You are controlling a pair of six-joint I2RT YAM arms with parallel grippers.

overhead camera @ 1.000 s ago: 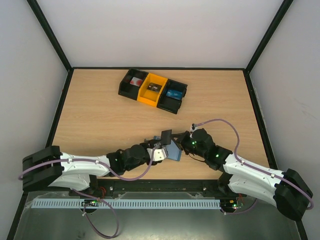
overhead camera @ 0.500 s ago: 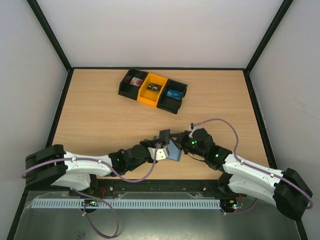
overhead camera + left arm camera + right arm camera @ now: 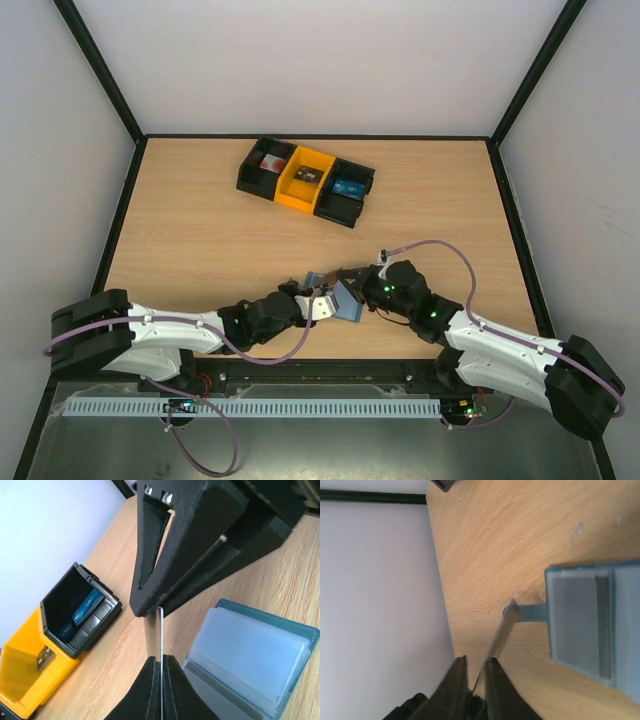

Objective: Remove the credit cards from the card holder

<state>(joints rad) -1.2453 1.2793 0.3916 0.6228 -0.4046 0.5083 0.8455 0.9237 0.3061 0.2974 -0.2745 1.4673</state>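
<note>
The slate-blue card holder [image 3: 349, 301] lies open on the table between my two arms, its clear pockets up [image 3: 255, 650] and its side tab [image 3: 530, 613] pointing out. A thin credit card [image 3: 153, 630] is held edge-on above its back edge. My left gripper [image 3: 161, 659] is shut on the card's near end. My right gripper [image 3: 159, 605] meets the card's far end from the right. In the right wrist view the card [image 3: 501, 632] sits between the right gripper's [image 3: 477, 662] fingers, pressed against one of them. From above, the card [image 3: 313, 278] shows as a dark brown sliver.
A tray [image 3: 305, 180] with black and yellow compartments stands at the back of the table. Its black end bin [image 3: 75, 605] holds a bright blue item [image 3: 86, 609], with the yellow bin [image 3: 20, 675] next to it. Walls close in both sides.
My left gripper has closed onto the card. The right gripper has begun to open. The card holder has stayed put.
</note>
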